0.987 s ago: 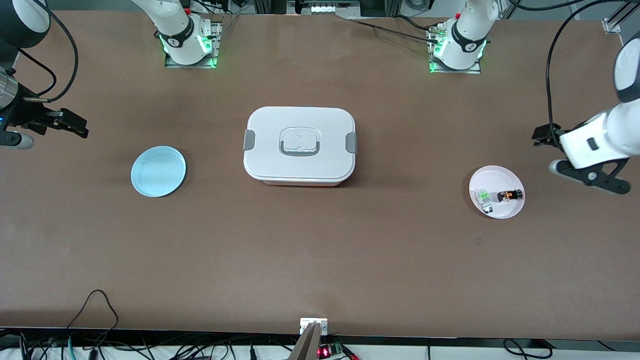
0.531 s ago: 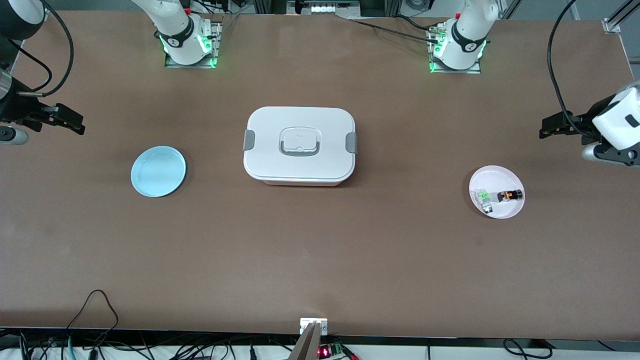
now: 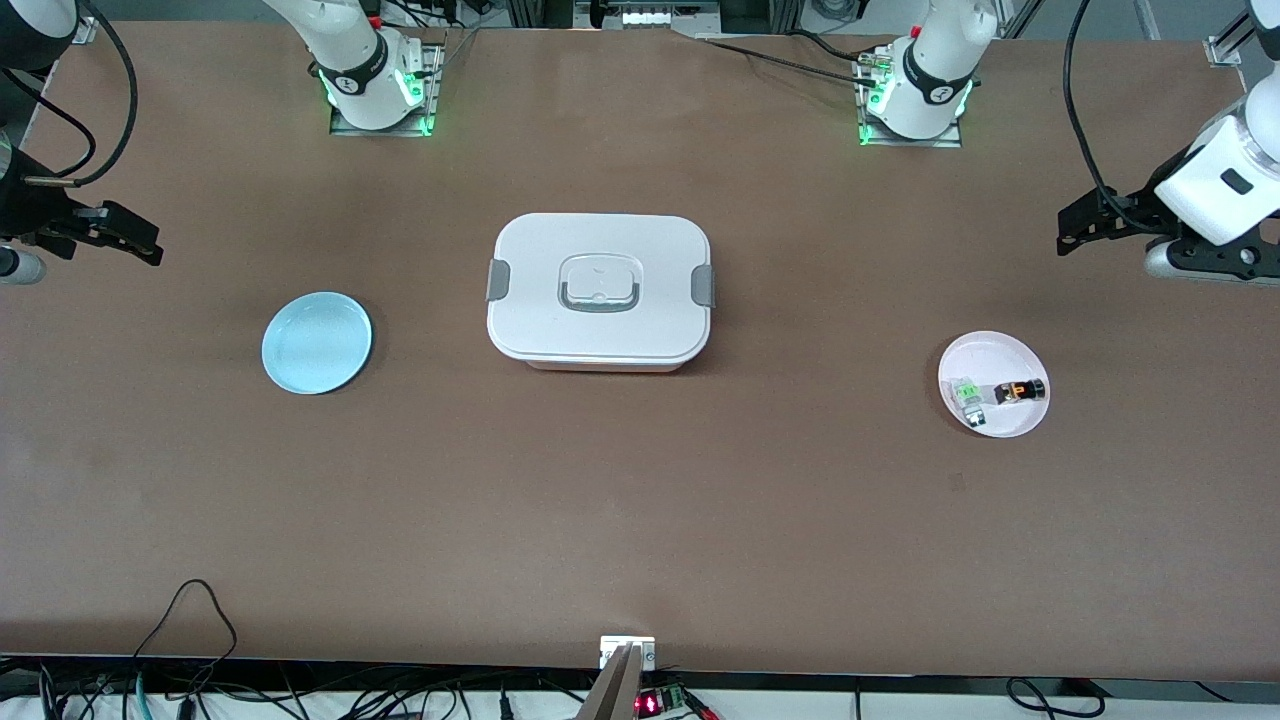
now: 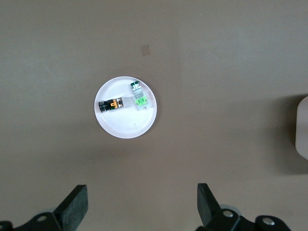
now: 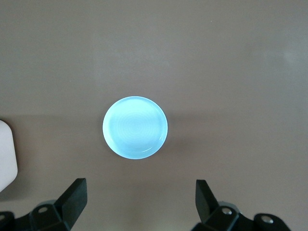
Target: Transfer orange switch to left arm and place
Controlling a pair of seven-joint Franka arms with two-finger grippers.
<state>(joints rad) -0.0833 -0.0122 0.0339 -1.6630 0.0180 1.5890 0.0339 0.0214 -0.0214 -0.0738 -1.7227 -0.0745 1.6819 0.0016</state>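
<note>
1. Covering the scene, a matte brown table is seen; cables are strung along its near edge.
2. A rounded white box is set at the centre.
3. The orange switch is found on a round white plate beside a green component; a glossy blue plate is seen toward the right arm's end.
4. The left gripper is held spread above the white plate; the right gripper is held spread above the blue plate.

Only real obstacle is the big white rounded plastic box with grey latches, sat mid-table. The brown tabletop nearer the camera than the box looks wide open. A gripper could probably cross above the lid too, hard to judge.
</note>
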